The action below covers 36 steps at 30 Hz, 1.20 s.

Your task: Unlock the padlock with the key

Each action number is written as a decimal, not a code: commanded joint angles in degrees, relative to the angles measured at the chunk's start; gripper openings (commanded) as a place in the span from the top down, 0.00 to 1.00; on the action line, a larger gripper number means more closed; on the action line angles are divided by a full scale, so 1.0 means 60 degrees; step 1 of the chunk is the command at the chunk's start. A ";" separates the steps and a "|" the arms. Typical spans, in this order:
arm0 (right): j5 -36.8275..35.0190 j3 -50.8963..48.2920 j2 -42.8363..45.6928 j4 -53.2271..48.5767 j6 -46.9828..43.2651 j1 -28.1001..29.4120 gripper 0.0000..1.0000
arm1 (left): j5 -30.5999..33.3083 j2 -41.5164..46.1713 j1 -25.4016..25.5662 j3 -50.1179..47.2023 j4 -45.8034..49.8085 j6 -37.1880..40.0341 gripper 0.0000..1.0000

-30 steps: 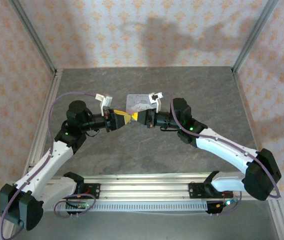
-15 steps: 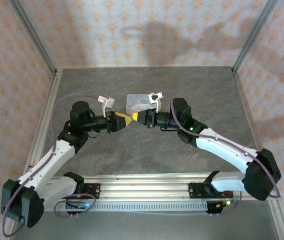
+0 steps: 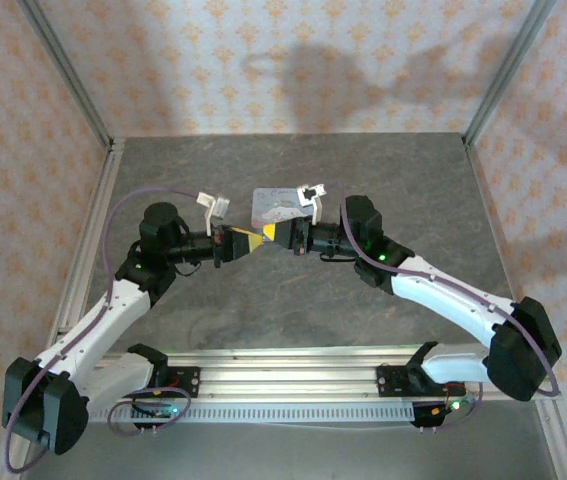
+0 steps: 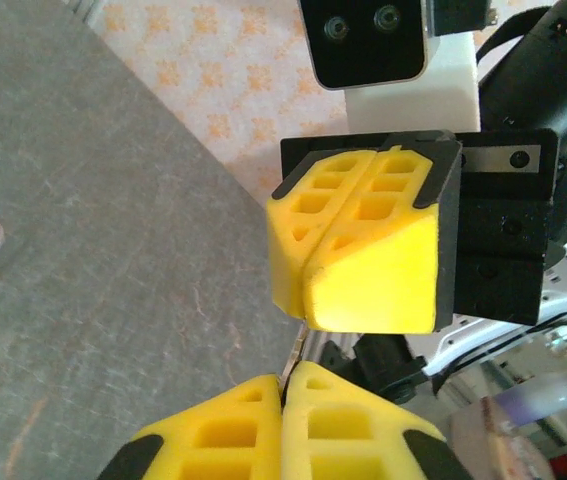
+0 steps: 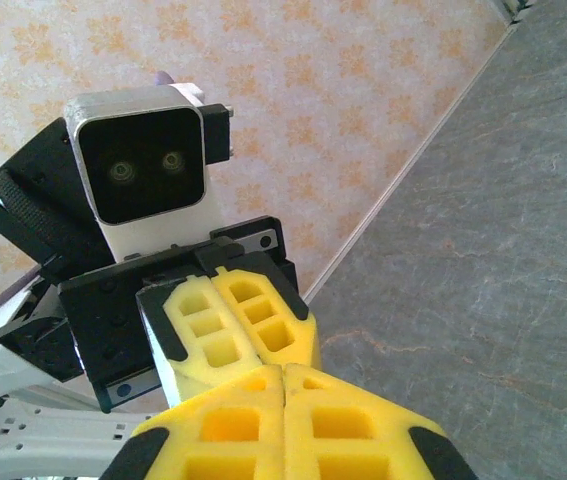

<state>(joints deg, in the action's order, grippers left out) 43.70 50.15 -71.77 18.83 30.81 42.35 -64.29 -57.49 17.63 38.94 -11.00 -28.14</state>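
Padlock work does not look finished yet. Where the padlock sits cannot be told for sure. It is very small, and it may be tucked between the yellow fingers of the right gripper, which are pressed tight together.

The left gripper is squeezed shut too, and a thin pale sliver pokes out from between its fingers. That looks like the key, pinched in the left gripper and pointing at the tips of the right one. From above, the two grippers meet nose to nose in the air over the table, nearly touching.

So the picking up looks done, and the key looks close to where it must go. What seems left is to slide the key into the keyhole, turn it, and let the shackle pop open. Whether the key is already in the hole is too small to see.

A pastel tin lies flat on the table just behind the spot where the grippers meet. It sits lower than they do and does not seem to block them. The patterned walls are well apart from the arms. The tight spot is the grippers themselves. Their fat fingers crowd each other and hide the tiny parts, so a small slip could push the key off line.
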 commanded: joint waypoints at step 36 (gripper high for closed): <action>-0.0287 -0.0297 0.0048 0.1219 0.0556 0.0061 1.00 | 0.0300 0.0244 0.0045 -0.0078 -0.0427 -0.0273 0.67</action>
<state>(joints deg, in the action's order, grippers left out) 40.49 48.95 -71.50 22.63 33.63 42.72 -62.35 -56.99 17.65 38.89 -10.20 -28.69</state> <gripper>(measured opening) 0.059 0.329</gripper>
